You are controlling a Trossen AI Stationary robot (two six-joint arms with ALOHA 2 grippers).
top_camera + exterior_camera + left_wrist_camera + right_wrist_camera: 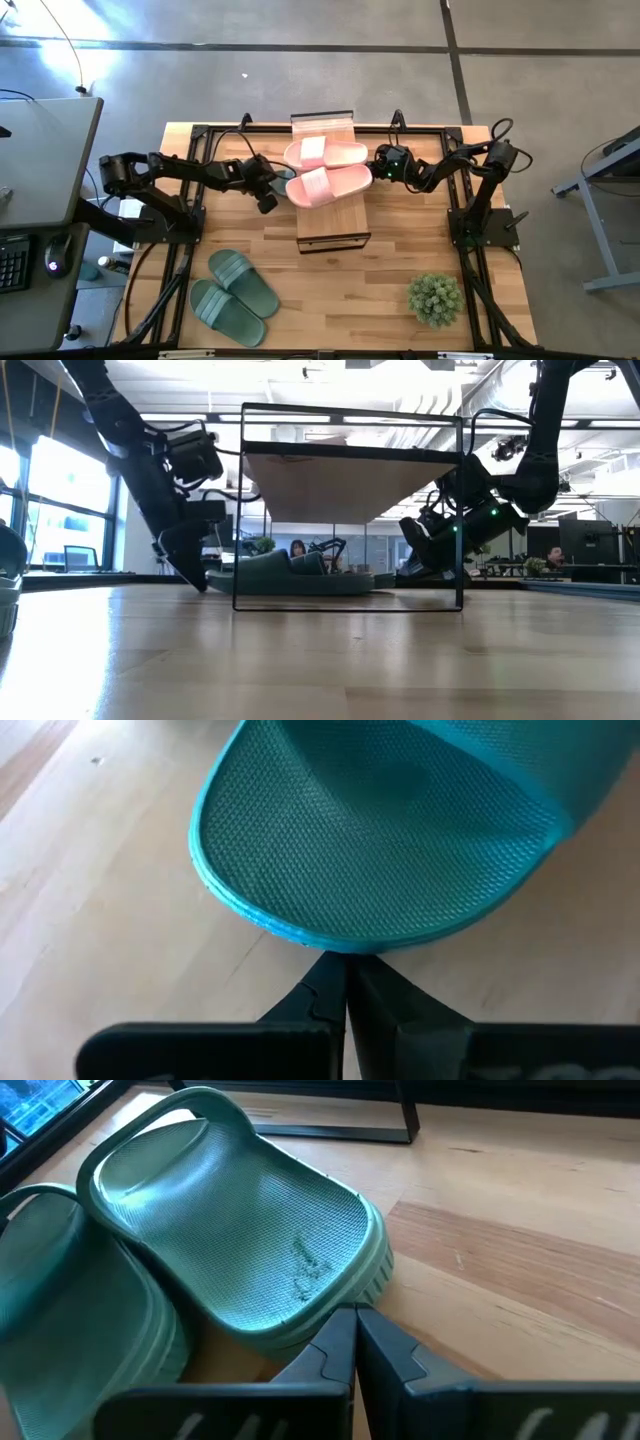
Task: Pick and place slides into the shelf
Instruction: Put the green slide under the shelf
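Observation:
Two pink slides (325,153) (330,185) lie on the plank top of the shelf (322,122). Under the shelf, green slides (290,575) rest sole-down on the table. My left gripper (347,965) is shut at the shelf's left side, its tips at the rounded end of one green slide (380,840). My right gripper (355,1315) is shut at the shelf's right side, its tips at the end of another green slide (240,1250), with a second one (70,1330) beside it. Two more green slides (240,280) (225,312) lie on the table's near left. My left gripper touches the rim of the green slide's rounded end (330,945) with its shut fingertips, slanting down from the table's left. The slide lies flat on the table. My right gripper meets the side wall at the green slide's end (335,1308) with its shut fingertips, slanting down from the table's right. That slide lies on the table, top up.
A small potted plant (435,298) stands at the near right. The shelf's thin black frame (238,510) has posts close to both grippers. Bare wood stretches between the shelf and the table's near edge.

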